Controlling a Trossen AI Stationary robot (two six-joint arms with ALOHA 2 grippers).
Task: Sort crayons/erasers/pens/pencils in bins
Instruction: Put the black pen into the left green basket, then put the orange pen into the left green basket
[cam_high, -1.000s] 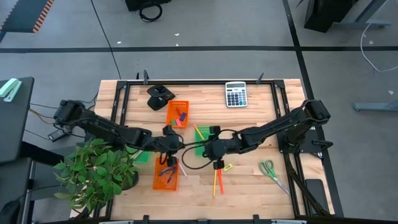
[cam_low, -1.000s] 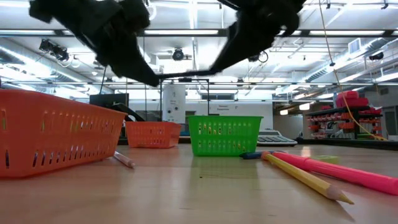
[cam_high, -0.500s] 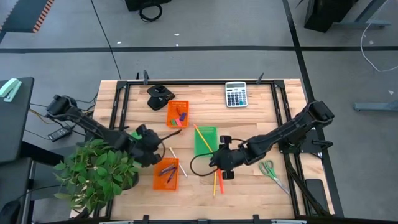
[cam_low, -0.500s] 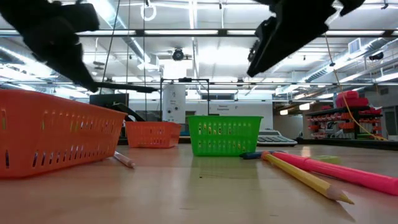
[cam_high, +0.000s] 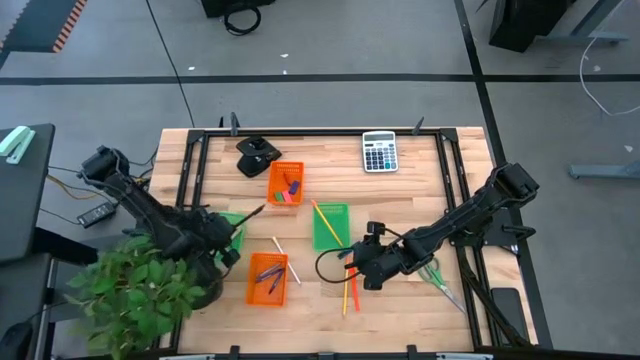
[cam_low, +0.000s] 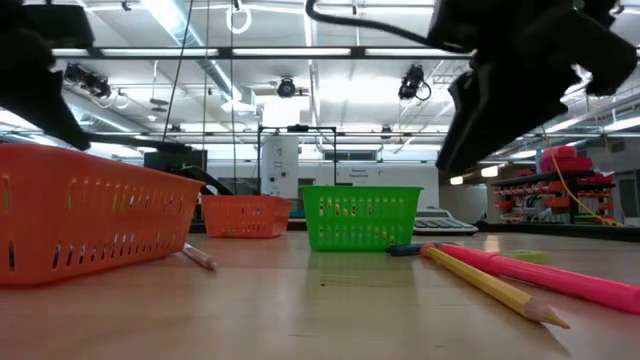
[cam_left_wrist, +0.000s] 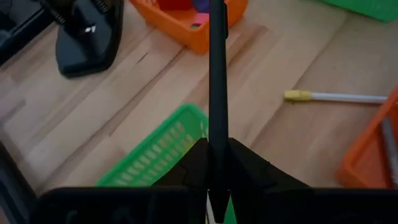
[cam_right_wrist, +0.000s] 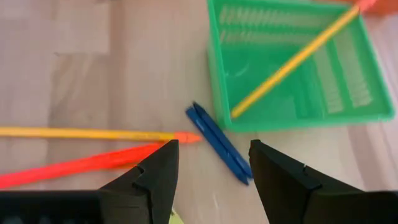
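Left gripper (cam_high: 232, 236): at 9 o'clock on the surface, over a green bin (cam_high: 229, 233); its jaws pinch a slim black pen (cam_left_wrist: 217, 74) by one end, the free end pointing toward 2 o'clock.
Right gripper (cam_right_wrist: 208, 171): at 5 o'clock of centre, jaws spread and holding nothing, hovering above a blue pen (cam_right_wrist: 219, 142) that lies just outside the middle green bin (cam_right_wrist: 217, 81).
Loose items: a yellow pencil (cam_right_wrist: 93, 133) and a red-orange stick (cam_right_wrist: 74, 165) lie side by side beside the blue pen; another pencil (cam_high: 283, 261) rests near the lower orange bin (cam_high: 267, 281).
Already binned: one yellow pencil (cam_right_wrist: 298, 57) lies diagonally in the middle green bin; small erasers (cam_high: 289, 190) sit in the upper orange bin (cam_high: 285, 184).
Handling: you can expect the pens and pencils to be light, stiff and smooth, likely to roll or pivot if nipped off-centre. Take the blue pen across its middle, jaws square to its length.
Risk: the blue pen lies close to the bin wall, so a careless descent could nudge the bin.
Surface: pale wooden slats in a black frame, carrying a grey calculator (cam_high: 378, 152) at 1 o'clock and green-handled scissors (cam_high: 434, 275) at 4 o'clock.
Room: a leafy potted plant (cam_high: 150, 290) stands at 8 o'clock off the surface; beyond it, a workshop under strip lights.
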